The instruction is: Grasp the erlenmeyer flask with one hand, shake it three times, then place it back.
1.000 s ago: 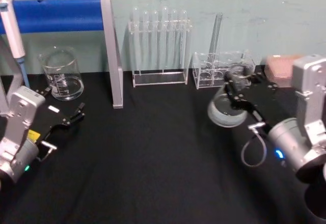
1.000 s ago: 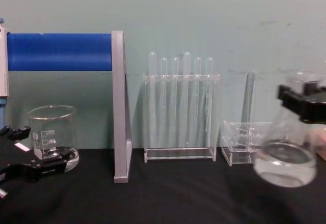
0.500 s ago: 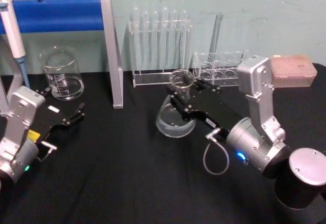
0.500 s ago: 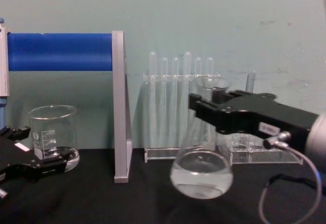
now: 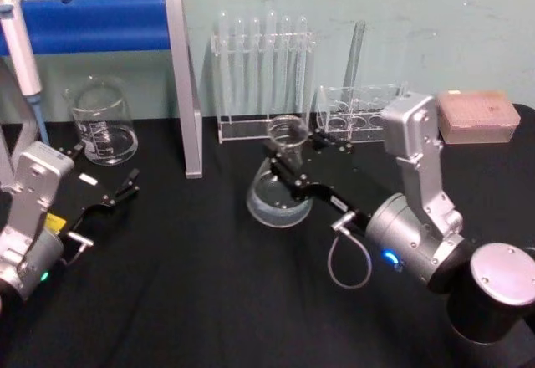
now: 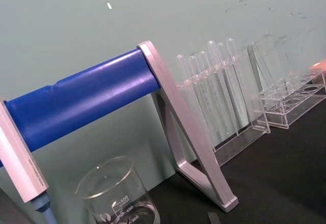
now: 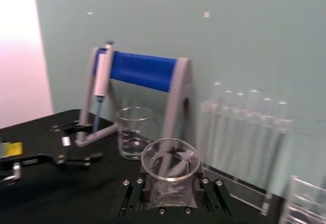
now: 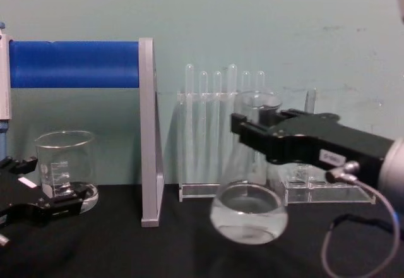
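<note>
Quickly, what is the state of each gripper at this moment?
Left gripper: open, holding nothing.
Right gripper: closed on the neck of the erlenmeyer flask.

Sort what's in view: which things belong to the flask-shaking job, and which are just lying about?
In the job: erlenmeyer flask, held by its neck; right gripper, jaws shut on it.

Lying about: beaker, test tube rack, small clear rack, blue pipette stand, pink box, idle left gripper at the left.

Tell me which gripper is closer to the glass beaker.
Left. The left gripper lies just in front of the beaker; the right gripper holds the erlenmeyer flask beyond the pipette stand.
</note>
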`<control>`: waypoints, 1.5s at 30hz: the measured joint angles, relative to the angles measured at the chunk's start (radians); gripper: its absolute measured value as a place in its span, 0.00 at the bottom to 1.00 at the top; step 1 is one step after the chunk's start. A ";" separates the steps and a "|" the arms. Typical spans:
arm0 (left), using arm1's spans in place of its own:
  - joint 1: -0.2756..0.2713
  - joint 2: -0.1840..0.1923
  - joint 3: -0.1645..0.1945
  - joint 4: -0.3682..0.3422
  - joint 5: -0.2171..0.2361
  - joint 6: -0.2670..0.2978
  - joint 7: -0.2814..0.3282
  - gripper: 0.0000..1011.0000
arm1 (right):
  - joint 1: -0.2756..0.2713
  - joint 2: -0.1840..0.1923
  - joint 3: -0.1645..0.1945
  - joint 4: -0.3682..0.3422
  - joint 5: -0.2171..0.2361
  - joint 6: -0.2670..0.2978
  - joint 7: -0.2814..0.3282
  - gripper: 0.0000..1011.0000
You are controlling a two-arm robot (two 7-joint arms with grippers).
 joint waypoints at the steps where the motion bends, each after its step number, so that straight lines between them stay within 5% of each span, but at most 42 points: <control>1: 0.000 0.000 0.000 0.000 0.000 0.000 0.000 0.99 | -0.008 0.002 0.012 -0.007 -0.001 0.000 -0.015 0.45; 7: 0.000 0.000 0.000 0.000 0.000 0.000 0.000 0.99 | -0.045 0.005 0.064 -0.036 -0.013 0.000 -0.077 0.45; 19: 0.000 0.000 0.000 0.000 0.000 0.000 0.000 0.99 | -0.153 -0.009 0.222 -0.105 -0.065 -0.003 -0.228 0.45; 27: 0.000 0.000 0.000 0.000 0.000 0.000 0.000 0.99 | -0.180 -0.026 0.271 -0.118 -0.084 0.007 -0.258 0.45; 36: 0.000 0.000 0.000 0.000 0.000 0.000 0.000 0.99 | -0.150 -0.041 0.262 -0.085 -0.092 0.013 -0.213 0.45; 45: 0.000 0.000 0.000 0.000 0.000 0.000 0.000 0.99 | -0.062 -0.048 0.171 -0.007 -0.084 0.013 -0.079 0.45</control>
